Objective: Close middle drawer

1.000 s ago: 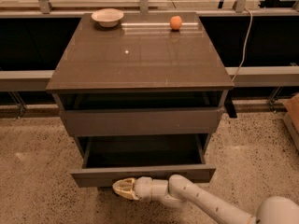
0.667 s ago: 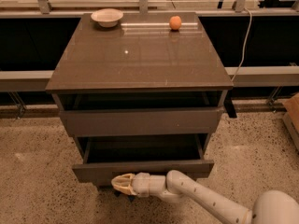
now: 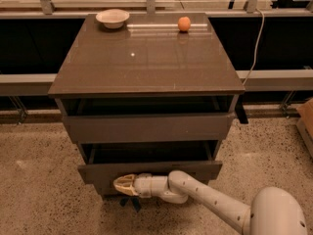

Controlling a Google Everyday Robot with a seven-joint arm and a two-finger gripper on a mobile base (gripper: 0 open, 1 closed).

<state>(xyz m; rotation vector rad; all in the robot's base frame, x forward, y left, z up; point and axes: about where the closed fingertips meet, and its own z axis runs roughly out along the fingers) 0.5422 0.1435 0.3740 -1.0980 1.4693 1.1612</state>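
Just beyond the gripper (image 3: 125, 184), the middle drawer (image 3: 156, 171) stands open, its long front crosswise, the cabinet (image 3: 146, 62) behind; the gripper is clenched.

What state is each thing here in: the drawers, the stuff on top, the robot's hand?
Middle drawer: pulled out, not closed.
Upper drawer: open a little.
Bowl: upright on the cabinet top, back left.
Orange: resting on top, back right.
Gripper: low at the middle drawer's front, left of centre.

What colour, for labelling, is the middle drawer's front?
Grey-brown middle drawer, camera view; end effector at its front.
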